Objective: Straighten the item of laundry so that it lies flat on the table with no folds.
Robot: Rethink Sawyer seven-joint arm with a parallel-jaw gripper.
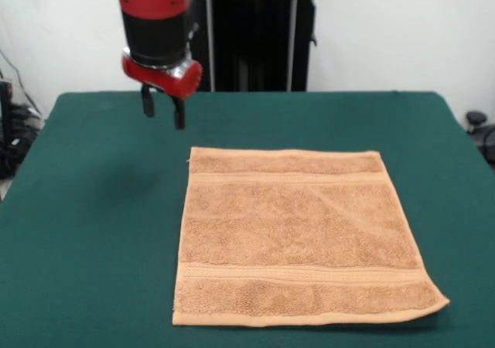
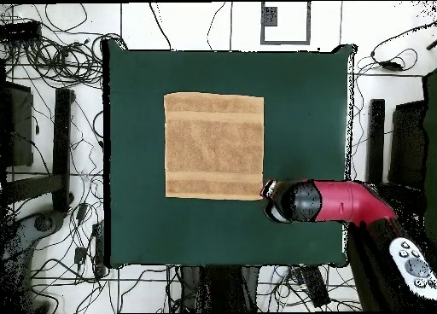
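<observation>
The light orange-tan towel (image 1: 298,236) lies spread flat on the dark green table (image 1: 93,232), with a woven band near its far end and one near its near end. No fold shows; its near right corner juts out a little. It also shows in the overhead view (image 2: 213,145) as a near square. My gripper (image 1: 162,107) hangs above the table just beyond the towel's far left corner, apart from it, with its two dark fingers open and nothing between them. In the overhead view the red arm's head (image 2: 286,200) sits just off the towel's lower right corner.
The robot's black pedestal (image 1: 251,35) stands at the table's far side. Cables (image 2: 51,55) lie on the floor round the table. A grey controller (image 2: 412,264) lies at the lower right of the overhead view.
</observation>
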